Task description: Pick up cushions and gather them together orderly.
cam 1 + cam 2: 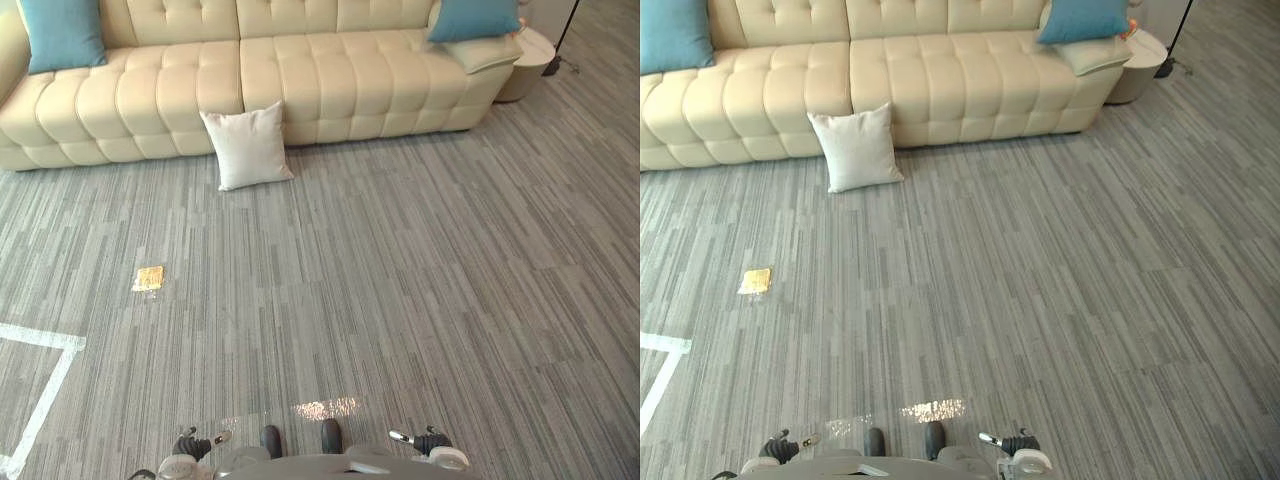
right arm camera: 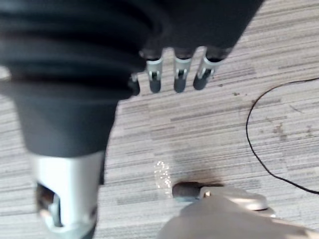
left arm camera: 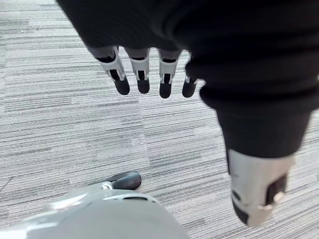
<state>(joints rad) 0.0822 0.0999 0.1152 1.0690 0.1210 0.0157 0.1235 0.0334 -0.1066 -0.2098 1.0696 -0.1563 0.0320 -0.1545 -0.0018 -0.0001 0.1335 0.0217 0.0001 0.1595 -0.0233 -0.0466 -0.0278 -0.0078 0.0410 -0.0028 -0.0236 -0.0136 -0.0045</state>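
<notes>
My left hand (image 3: pixel 141 70) and right hand (image 2: pixel 180 75) hang wide, empty. I should walk to the white cushion (image 1: pixel 247 146), upper left against the sofa (image 1: pixel 330 85), and grip both edges.

A plain white square fabric cushion (image 1: pixel 247 146) stands tilted on the grey striped carpet floor (image 1: pixel 400 280), its top edge leaning against the front of the cream tufted leather sofa (image 1: pixel 330 80). A blue square cushion (image 1: pixel 62 33) is propped upright against the backrest at the sofa's left end. A second blue cushion (image 1: pixel 473 18) leans at the right end, resting on a flat cream cushion (image 1: pixel 487 52).
</notes>
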